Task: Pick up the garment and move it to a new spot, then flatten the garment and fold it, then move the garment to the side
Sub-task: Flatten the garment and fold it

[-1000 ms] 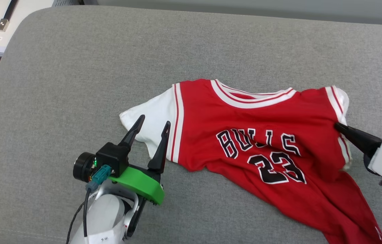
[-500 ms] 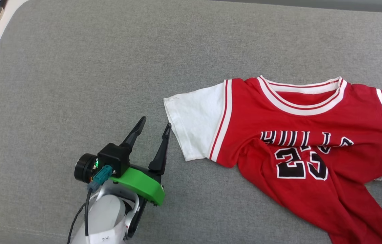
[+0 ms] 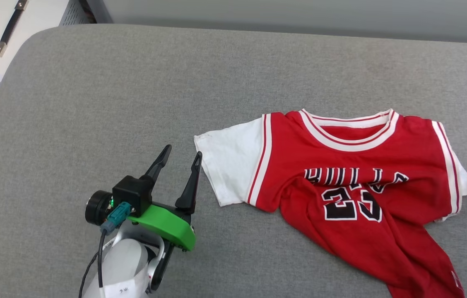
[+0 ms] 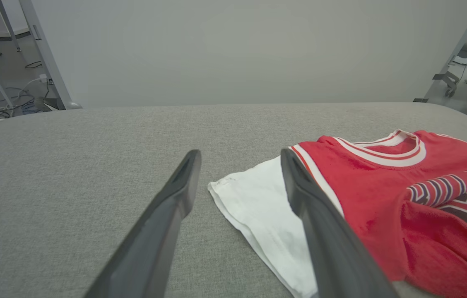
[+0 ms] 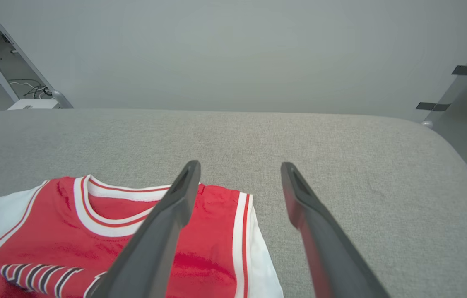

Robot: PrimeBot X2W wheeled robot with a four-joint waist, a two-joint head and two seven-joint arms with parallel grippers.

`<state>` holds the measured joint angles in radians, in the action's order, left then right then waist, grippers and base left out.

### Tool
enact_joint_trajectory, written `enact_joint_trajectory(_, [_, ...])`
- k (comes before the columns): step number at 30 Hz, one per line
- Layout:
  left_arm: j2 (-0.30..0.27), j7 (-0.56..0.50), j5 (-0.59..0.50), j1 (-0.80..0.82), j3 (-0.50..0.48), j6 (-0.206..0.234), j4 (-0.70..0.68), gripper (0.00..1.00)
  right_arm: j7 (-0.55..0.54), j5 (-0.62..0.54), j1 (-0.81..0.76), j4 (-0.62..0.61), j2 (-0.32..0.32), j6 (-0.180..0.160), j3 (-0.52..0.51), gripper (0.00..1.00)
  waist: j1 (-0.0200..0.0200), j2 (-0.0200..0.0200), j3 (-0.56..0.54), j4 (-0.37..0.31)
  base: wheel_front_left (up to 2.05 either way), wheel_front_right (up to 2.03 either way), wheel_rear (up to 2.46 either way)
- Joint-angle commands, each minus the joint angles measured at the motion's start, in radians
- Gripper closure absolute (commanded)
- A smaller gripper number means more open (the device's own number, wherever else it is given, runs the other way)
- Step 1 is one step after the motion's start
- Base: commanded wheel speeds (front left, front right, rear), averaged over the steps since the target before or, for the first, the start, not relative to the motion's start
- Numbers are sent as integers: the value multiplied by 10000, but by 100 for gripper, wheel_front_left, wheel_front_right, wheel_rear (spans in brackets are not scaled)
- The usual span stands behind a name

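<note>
Nearest the robot, the left hand (image 3: 184, 151) hovers low over the grey fabric-covered tabletop (image 3: 134, 82). Its two dark fingers are spread wide with nothing between them. One fingertip sits just beside the edge of a white sleeve, and I cannot tell whether it touches.

Just beyond lies the garment (image 3: 341, 165), face up on the right half of the tabletop. Its collar points away from the robot. Its lower body is twisted into a bunched tail that runs toward the near right corner. A ridge of red cloth crosses the lettering and hides part of it above the 23.

The move looks finished, so flattening seems to be the step in hand. To do it well, each hand should take a low, shallow pinch of a single layer at the hem corners. They should then draw the tail straight toward the robot and outward, so the ridge over the letters pulls flat rather than rolling. The shoulders already lie fairly square and are best left alone.

Farther right, the right hand (image 5: 239, 164) is released, its fingers wide apart and gripping nothing. It sits beside the far white sleeve. Behind the collar there is bare tabletop, then a pale wall.
</note>
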<state>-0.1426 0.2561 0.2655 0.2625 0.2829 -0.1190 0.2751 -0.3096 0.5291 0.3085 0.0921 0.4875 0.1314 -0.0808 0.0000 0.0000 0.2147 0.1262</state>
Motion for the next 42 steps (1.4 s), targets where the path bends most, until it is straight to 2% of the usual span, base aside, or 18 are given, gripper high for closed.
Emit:
enact_joint_trajectory(1, [-35, 57, 58, -221, -41, -40, -38, 0, 421, -130, -64, -218, -15, -7, 95, 0, 0, 0, -449, -332, 0, 0, 0])
enact_joint_trajectory(7, [61, 57, 277, -443, -262, -60, -341, 0, 2396, -523, -1019, -1118, -503, -7, 175, 0, 0, 0, -815, -644, 0, 0, 0])
enact_joint_trajectory(16, [244, 57, 415, -1027, -628, -88, -567, 0, 4423, -1104, -2785, -1753, -2042, -7, 89, 0, 0, 0, -1104, -1006, 0, 0, 0])
enact_joint_trajectory(20, [288, 57, 366, -1292, -824, -95, -617, 0, 4720, -1129, -3096, -1670, -2430, -7, 155, 0, 0, 0, -1150, -1185, 0, 0, 0])
enact_joint_trajectory(29, [23, -130, 253, -956, -770, -107, -490, 0, 4700, -1154, -2907, -1782, -2294, -7, 397, 0, 0, 0, -880, -1494, 0, 0, 0])
enact_joint_trajectory(31, [-242, -940, 307, -535, -582, -110, -347, 0, 4687, -1168, -2884, -1848, -2211, -7, 431, 0, 0, 0, -738, -1574, 0, 0, 0])
enact_joint_trajectory(33, [-507, -2209, 488, -12, -436, -112, -138, 0, 4668, -1158, -2880, -1896, -2179, -7, 393, 0, 0, 0, -579, -1642, 0, 0, 0])
enact_joint_trajectory(37, [-1204, -5411, 1094, 1281, -29, -114, 262, 0, 4655, -1182, -2779, -2035, -2193, -7, 387, 0, 0, 0, -185, -1824, 0, 0, 0])
enact_joint_trajectory(42, [-2000, -8484, 1922, 2728, 480, -115, 504, 0, 4644, -1245, -2479, -2118, -2252, -7, 552, 0, 0, 0, 322, -2083, 0, 0, 0])
